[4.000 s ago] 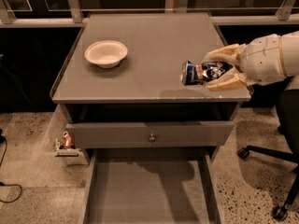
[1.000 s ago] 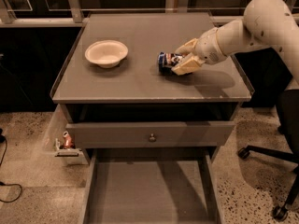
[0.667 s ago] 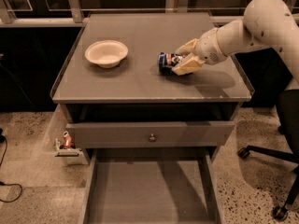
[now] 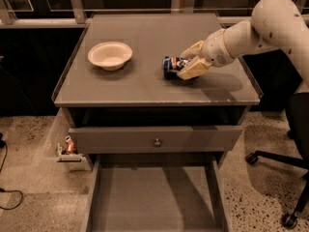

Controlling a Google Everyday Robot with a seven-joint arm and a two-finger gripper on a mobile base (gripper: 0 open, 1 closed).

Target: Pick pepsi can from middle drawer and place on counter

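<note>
Right of the bowl (image 4: 110, 55), on the same grey counter (image 4: 145, 87), the pepsi can (image 4: 170, 65) lies on its side with one silver end facing the bowl. The gripper (image 4: 181, 66) is at the can's far side from the bowl, and its two tan fingers (image 4: 193, 70) are open around the can, one behind it and one in front. The can rests on the counter. The white arm (image 4: 270, 21) enters from the side opposite the bowl, bends at a rounded elbow high in the frame, and slopes down towards the bowl, wrist lowest. Below the bowl's level, the upper drawer front (image 4: 120, 140) with its small round knob (image 4: 157, 142) is closed. Beneath that, the middle drawer (image 4: 154, 197) is pulled fully out, showing its flat floor. A small reddish can (image 4: 70, 145) sits in a clear bin low on the bowl's side of the cabinet.
</note>
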